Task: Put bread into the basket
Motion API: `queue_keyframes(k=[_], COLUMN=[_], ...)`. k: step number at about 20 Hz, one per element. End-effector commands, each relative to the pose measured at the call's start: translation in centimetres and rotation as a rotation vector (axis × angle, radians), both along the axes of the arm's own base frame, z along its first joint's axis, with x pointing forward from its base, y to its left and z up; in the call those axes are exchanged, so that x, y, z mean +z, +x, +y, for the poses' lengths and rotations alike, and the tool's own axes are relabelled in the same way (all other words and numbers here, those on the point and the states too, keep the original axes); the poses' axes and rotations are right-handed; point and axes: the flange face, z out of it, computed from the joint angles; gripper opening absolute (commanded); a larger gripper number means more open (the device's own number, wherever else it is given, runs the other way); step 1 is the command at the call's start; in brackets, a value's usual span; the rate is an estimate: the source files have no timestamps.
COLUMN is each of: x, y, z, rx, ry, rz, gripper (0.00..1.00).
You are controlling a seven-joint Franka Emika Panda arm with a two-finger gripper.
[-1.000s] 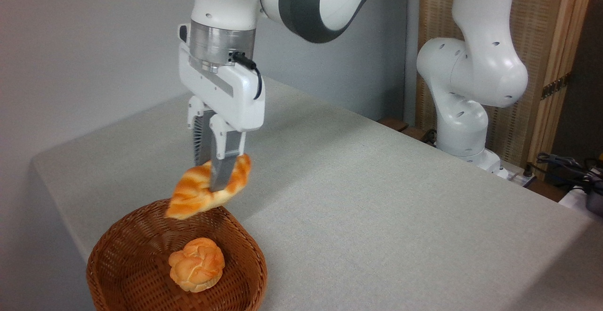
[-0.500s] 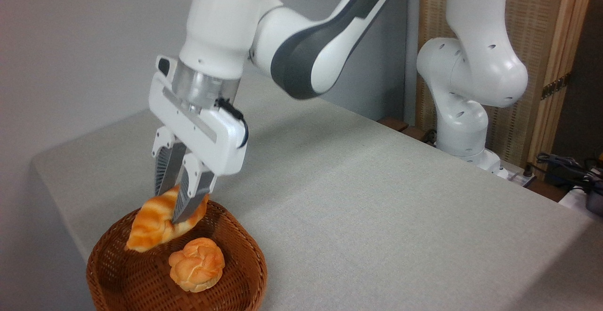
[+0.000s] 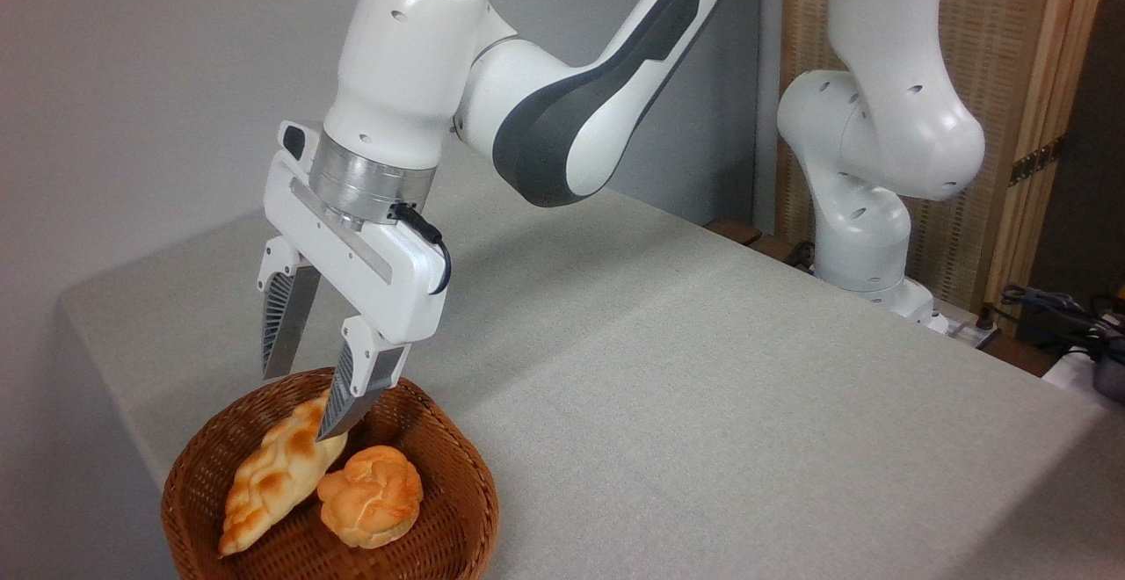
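The bread [image 3: 268, 479], a long golden-orange braided loaf with pointed ends, lies inside the round brown wicker basket [image 3: 448, 474] at the table's near left corner, leaning against a small round knotted bun [image 3: 370, 496]. My gripper [image 3: 303, 404] hangs open just above the basket's far rim, over the loaf's upper end. Its fingers [image 3: 281, 321] stand wide apart with nothing between them. The right finger's tip overlaps the loaf's upper end in this view; contact cannot be told.
The grey table [image 3: 668, 369] stretches to the right and back from the basket. The arm's white base [image 3: 866, 237] stands at the far right edge. Cables and a dark device [image 3: 1081, 325] lie beyond the right corner. The basket sits close to the table's left edge.
The gripper came down and left over the basket with the loaf, then opened. The loaf dropped out of its fingers and now lies in the basket against the bun.
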Motion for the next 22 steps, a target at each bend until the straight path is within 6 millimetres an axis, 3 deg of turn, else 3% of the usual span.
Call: queue_keyframes(k=[1,5,9,16,22], x=[3.2,8.3,10.2,8.6,9.1], y=[-0.6,-2.8,-4.1,-5.7,-5.7], z=[-0.6,-1.7,-1.4,-0.8,-0.3], rx=[0.078,0.037,-0.030,-0.070,-0.067], ry=[-0.068,-0.056,0.072,0.187,0.213], rz=[-0.029,0.052,0.211,0.386,0.385], gripper=[1.00,1.00,1.00,1.00,1.00])
